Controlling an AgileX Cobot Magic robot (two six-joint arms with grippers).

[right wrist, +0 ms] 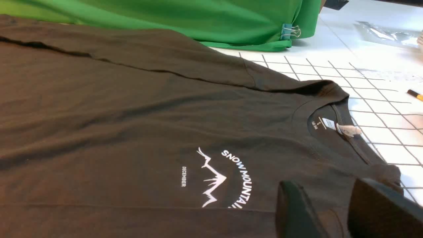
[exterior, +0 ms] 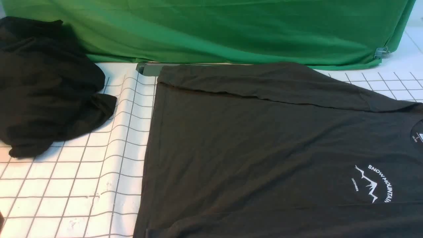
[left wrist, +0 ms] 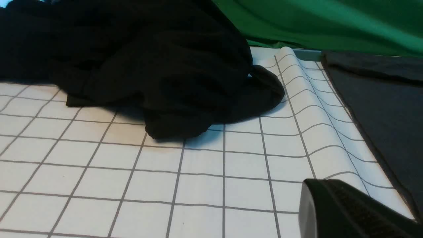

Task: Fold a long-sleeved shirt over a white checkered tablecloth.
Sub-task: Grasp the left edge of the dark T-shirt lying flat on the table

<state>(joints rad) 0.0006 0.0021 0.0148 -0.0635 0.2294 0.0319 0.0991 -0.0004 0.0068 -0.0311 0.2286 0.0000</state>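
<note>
Shirt (exterior: 264,148) flat on tablecloth (exterior: 82,185), collar (exterior: 417,132) to the right. Right gripper (right wrist: 330,195) spread, empty, over the chest; left gripper (left wrist: 347,211) barely in view, can't tell. Pinch shoulder and hem together, lift level

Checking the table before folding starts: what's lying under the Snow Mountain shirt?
The white checkered tablecloth runs under the long-sleeved shirt, showing past its left edge and far right corner. Whether anything else lies beneath is hidden by the shirt.
</note>
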